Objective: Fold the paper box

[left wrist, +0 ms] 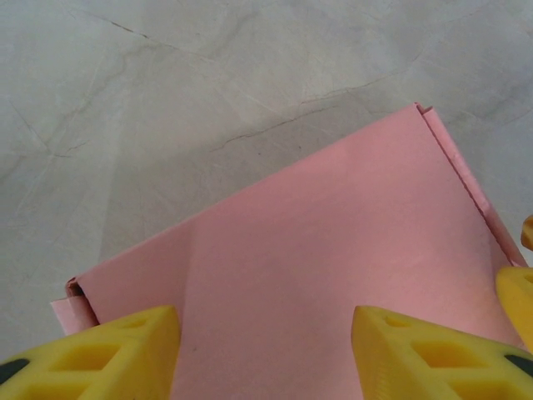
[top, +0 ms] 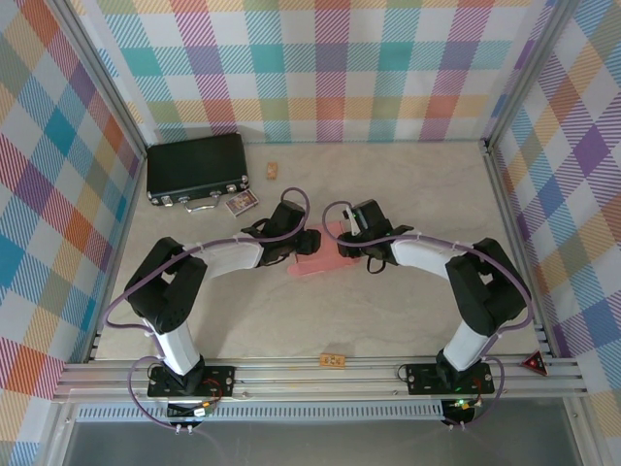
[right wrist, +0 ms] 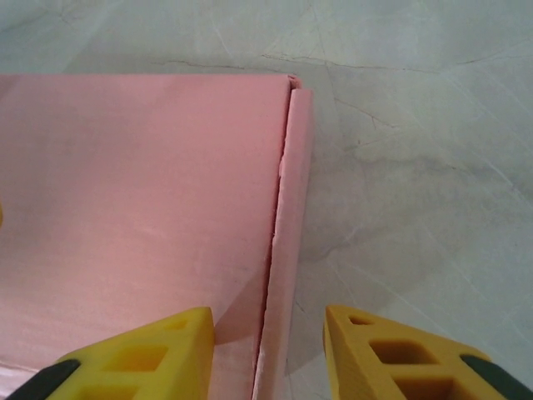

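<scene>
- Paper box (top: 315,262) is lying near the middle of the table (top: 388,311) in the top external view, a salmon-pink shape between the two arms.
- Left gripper (top: 309,241) is reaching onto the box from its 10 o'clock side, and the right gripper (top: 347,245) is meeting it from 2 o'clock. From this height I cannot tell how either pair of fingers is standing.
- A black case (top: 197,167) is sitting well apart from the box, at its 10 o'clock, close to the far left corner of the table.
- In the left wrist view, the paper box (left wrist: 333,250) is filling the lower half, with a flat pink panel running up to a corner at 1 o'clock.
- Left gripper (left wrist: 266,333) is hovering over that panel with its yellow fingers (left wrist: 108,354) spread wide, pinching nothing.
- In the right wrist view, the paper box (right wrist: 141,208) is occupying the 9 o'clock side, and the bare table (right wrist: 433,167) is showing at 3 o'clock.
- A narrow side flap (right wrist: 287,208) is standing along the box's 3 o'clock edge, slightly parted from the top panel.
- Right gripper (right wrist: 268,333) is straddling that flap with its fingers (right wrist: 391,354) apart, one over the panel and one over the table, a gap showing on each side of the flap.
</scene>
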`<state>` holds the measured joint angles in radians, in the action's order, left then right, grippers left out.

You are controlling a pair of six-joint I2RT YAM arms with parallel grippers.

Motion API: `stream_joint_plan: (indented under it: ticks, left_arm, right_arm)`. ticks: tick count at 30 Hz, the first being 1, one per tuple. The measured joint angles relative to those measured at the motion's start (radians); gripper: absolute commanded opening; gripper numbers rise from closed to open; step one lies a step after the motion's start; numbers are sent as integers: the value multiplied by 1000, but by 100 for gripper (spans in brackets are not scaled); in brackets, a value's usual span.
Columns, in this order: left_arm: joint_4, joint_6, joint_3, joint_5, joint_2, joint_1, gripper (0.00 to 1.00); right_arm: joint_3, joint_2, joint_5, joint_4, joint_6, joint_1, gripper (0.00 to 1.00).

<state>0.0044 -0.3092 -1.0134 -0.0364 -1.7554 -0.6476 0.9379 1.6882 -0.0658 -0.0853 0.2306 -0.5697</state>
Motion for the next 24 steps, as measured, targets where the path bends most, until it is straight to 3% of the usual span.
stream_joint_plan:
  ticks: [11,19,24]
  left_arm:
    - [-37,-83,97,-8,107,-16,57]
    - [-79,-120,145,0,208,-19,66]
    - [-113,-97,116,-45,233,-8,70]
  right_arm:
    - [106,83,26,-21,-114,0,40]
    - [167,93,24,-92,-148,5,52]
    - [167,6,22,-151,-107,24,56]
